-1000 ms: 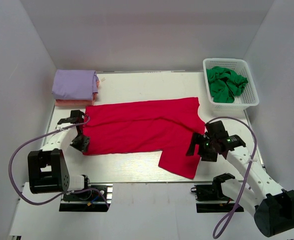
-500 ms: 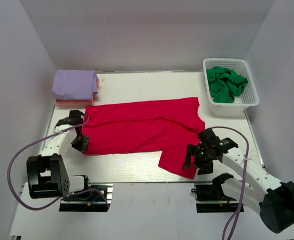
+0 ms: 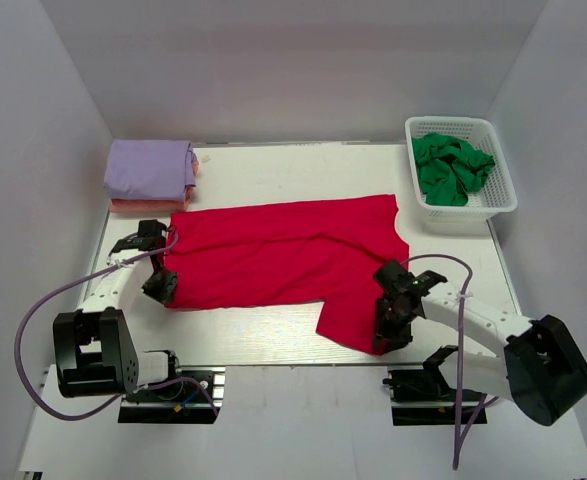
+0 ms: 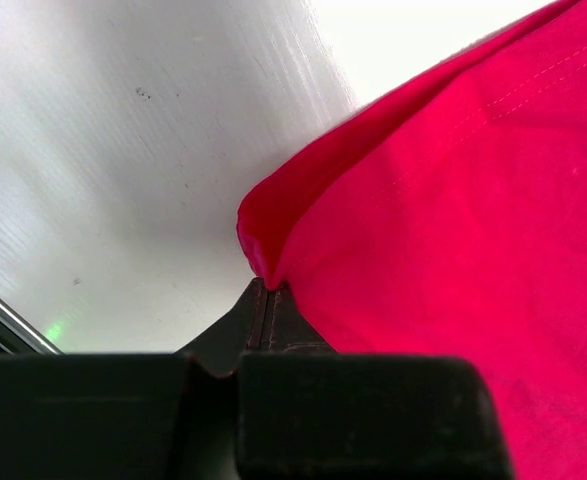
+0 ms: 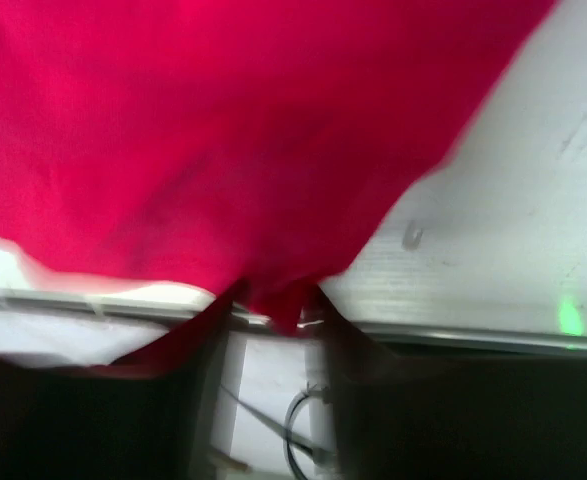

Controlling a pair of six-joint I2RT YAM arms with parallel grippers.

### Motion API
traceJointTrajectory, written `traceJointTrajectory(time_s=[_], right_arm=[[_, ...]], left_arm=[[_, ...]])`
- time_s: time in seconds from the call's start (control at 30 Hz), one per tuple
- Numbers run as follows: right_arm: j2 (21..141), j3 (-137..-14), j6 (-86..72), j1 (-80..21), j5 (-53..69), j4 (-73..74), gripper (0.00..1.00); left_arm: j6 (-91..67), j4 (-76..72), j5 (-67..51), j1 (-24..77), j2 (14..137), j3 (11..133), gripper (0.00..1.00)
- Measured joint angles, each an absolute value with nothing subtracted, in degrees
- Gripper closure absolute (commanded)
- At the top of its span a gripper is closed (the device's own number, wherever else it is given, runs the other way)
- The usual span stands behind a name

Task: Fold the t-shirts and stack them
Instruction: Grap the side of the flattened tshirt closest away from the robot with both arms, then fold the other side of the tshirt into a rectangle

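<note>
The red t-shirt point(image 3: 283, 255) lies spread across the middle of the table, with a flap hanging toward the near edge. My left gripper point(image 3: 161, 287) is shut on its near left corner; the left wrist view shows the jaws point(image 4: 266, 285) pressed together on the folded red edge point(image 4: 453, 200). My right gripper point(image 3: 387, 335) sits at the flap's near right corner by the table edge. In the blurred right wrist view the red cloth point(image 5: 223, 130) dips between the jaws point(image 5: 278, 300), which stand narrowly apart; a pinch cannot be made out.
A folded lavender t-shirt point(image 3: 150, 165) lies on a peach one point(image 3: 138, 205) at the back left. A white lattice basket point(image 3: 473, 212) at the back right holds a crumpled green t-shirt point(image 3: 453, 168). The table's near edge point(image 5: 453, 335) runs just under the right gripper.
My right gripper has moved down and left to the flap's near corner, and its jaws have narrowed from wide open. The left gripper and the shirt's left corner have stayed put.
</note>
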State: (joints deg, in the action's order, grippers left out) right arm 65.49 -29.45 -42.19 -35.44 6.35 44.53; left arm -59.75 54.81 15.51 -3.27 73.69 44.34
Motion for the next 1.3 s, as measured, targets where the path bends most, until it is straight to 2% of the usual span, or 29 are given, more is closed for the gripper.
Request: traceJointTrajectory(time_s=[0.07,0.23,0.43,0.93,1.3], right_arm=[[66.83,-29.78,-42.48,-35.42,5.04,43.86,1.00],[67.09,-31.09,-42.63,-35.33,3.29,42.13,1.00],[68.25,-43.81,-40.47,-33.74,1.83,41.54,1.00],[84.29,-71.13,-29.15,-16.47,2.87,41.58,1.00],[89.60,-82.35,-24.21,-10.85,3.16,41.74,1.00]], left_arm=[[-59.57,54.78,15.49,-3.27,73.69,44.34,1.00],[-58.94,54.43,15.42,-3.27,73.87,44.56,1.00],[-58.41,54.11,15.46,-3.27,75.66,47.53,1.00],[-57.82,53.32,15.51,-3.27,87.50,61.73,1.00],[-57.23,53.36,15.92,-3.53,96.03,72.07,1.00]])
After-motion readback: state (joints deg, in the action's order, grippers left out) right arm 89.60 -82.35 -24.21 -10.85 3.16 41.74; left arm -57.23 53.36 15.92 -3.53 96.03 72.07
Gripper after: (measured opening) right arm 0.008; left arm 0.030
